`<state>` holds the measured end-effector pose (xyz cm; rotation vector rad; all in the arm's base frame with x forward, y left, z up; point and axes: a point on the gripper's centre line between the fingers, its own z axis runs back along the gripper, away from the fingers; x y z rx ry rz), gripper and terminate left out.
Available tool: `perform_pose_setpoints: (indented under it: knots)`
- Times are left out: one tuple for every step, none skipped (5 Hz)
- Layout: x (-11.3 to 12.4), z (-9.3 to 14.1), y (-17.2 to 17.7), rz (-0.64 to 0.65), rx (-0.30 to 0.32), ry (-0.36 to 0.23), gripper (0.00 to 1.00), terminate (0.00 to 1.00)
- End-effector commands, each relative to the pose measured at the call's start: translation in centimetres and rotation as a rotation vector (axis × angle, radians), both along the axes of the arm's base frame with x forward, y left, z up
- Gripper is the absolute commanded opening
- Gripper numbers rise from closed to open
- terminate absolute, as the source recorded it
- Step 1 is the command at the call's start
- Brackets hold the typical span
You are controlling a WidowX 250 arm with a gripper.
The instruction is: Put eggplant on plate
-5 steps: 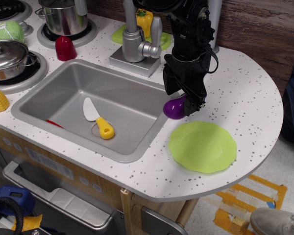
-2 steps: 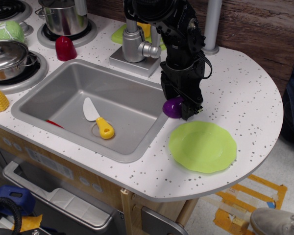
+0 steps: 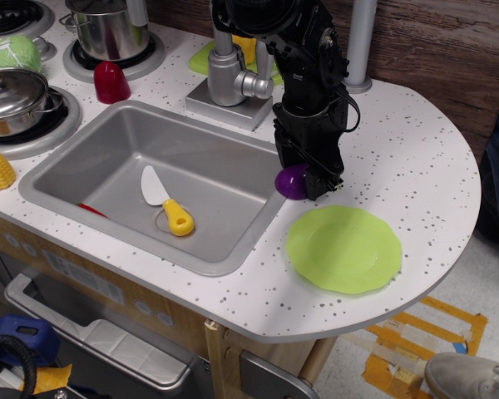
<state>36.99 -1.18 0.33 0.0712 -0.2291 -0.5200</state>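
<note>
The purple eggplant sits at the counter's edge by the sink's right rim, partly hidden by the gripper. My black gripper points straight down over it, its fingers closed around the eggplant. The light-green plate lies flat on the counter just in front and to the right of the gripper, with nothing on it.
The sink to the left holds a yellow-handled toy knife. A faucet stands behind the gripper, with a small green plate bearing a yellow pepper behind it. Pots, a red cup and a cabbage sit far left.
The arm has barely moved over the eggplant; the eggplant sits about where it was. The plate has not moved.
</note>
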Motion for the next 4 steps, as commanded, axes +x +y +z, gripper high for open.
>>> perform_pose_setpoints:
  knots:
    - [0.2, 4.1, 0.1, 0.014, 0.007, 0.051, 0.0, 0.0]
    - [-1.4, 5.1, -2.2, 0.125, 0.03, 0.052, 0.0, 0.0]
    - [-3.3, 5.3, -3.7, 0.214, 0.019, 0.039, 0.0, 0.0]
    - [-5.0, 5.1, -5.2, 0.29, 0.021, 0.02, 0.0, 0.0]
